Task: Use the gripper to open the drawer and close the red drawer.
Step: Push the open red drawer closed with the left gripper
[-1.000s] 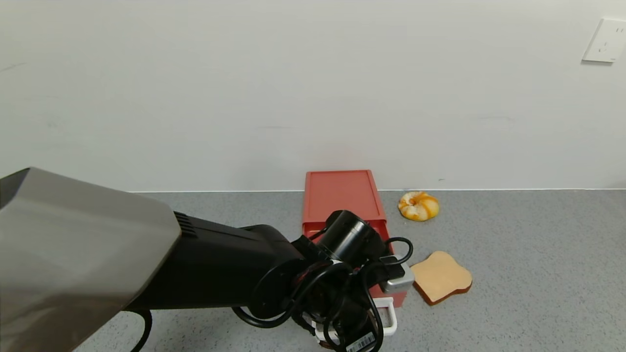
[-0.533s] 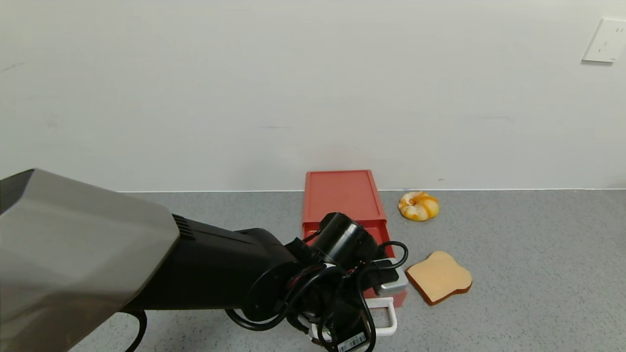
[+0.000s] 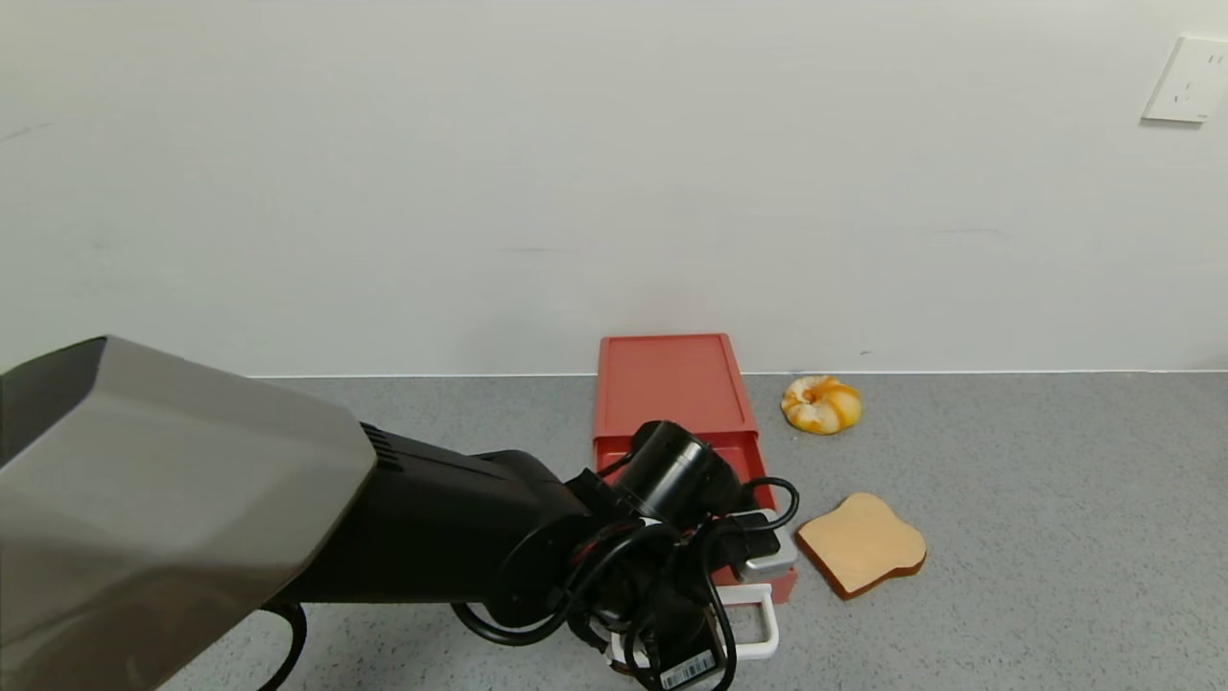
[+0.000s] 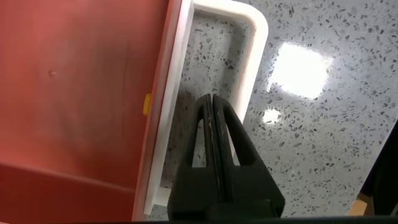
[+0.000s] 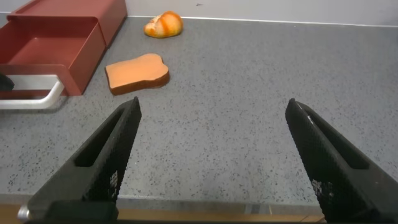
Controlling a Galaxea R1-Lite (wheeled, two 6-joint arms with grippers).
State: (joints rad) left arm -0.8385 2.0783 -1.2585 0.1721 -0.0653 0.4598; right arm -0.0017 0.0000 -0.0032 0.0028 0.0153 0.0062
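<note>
The brick-red drawer box (image 3: 670,382) stands against the wall, and its red tray (image 3: 758,480) is slid out toward me. The white loop handle (image 3: 763,624) is on the tray's front. My left gripper (image 4: 211,98) is shut and empty. Its closed fingertips sit inside the handle loop (image 4: 252,56), between the handle's outer bar and the tray front (image 4: 74,93). In the head view the left wrist (image 3: 672,576) with its cables and barcode label covers the tray and part of the handle. My right gripper (image 5: 211,118) is open and empty above the table's near edge.
A toast slice (image 3: 861,543) lies right of the tray's front. A yellow-orange bun (image 3: 821,403) lies by the wall, right of the box. A white wall socket (image 3: 1186,79) is at the upper right. The grey speckled counter (image 3: 1055,499) stretches right.
My left wrist has shifted slightly left and toward me. The tray and handle have not visibly moved.
</note>
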